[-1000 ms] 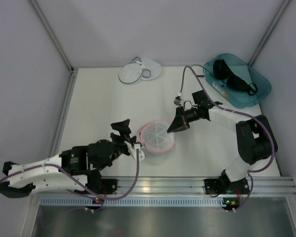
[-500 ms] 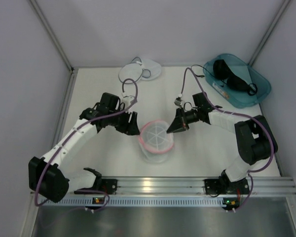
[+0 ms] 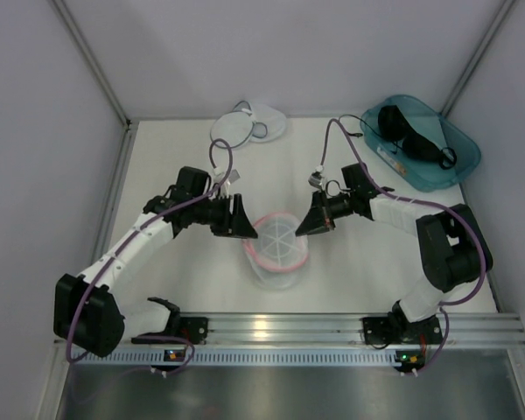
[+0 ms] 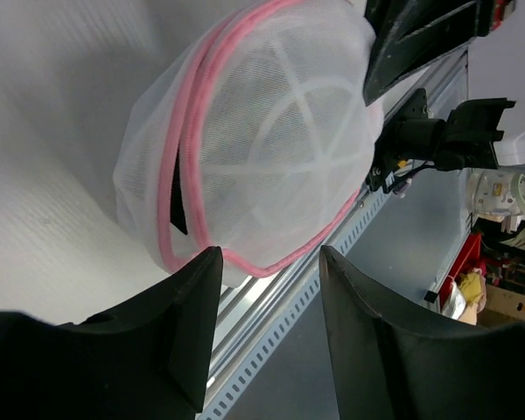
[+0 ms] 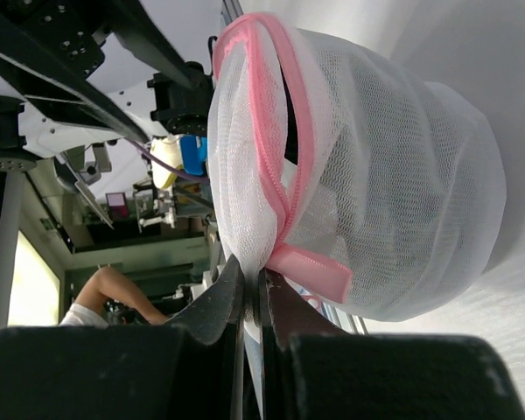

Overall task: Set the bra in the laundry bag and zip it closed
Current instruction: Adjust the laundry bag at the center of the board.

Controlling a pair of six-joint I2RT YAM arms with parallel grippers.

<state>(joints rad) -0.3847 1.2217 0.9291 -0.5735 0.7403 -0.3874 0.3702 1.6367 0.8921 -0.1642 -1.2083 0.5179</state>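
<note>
Right jaws pinched shut on rim of pink-rimmed laundry bag [image 3: 278, 252], 2 o'clock side; left jaws half-wide, empty, at 10 o'clock. Black fabric [image 4: 178, 199] still in teal basket, likely bra. Zip gapes; closing remains.

I can read no text, label, brand or number anywhere in my 3 views.

Left arm [image 3: 131, 241]: link shells were white, joint housings black. Right arm [image 3: 394, 208] matched. Purple cable [image 3: 331, 140] ran along each. Fingers [image 4: 179, 332] were matte black, wedge-shaped.
</note>
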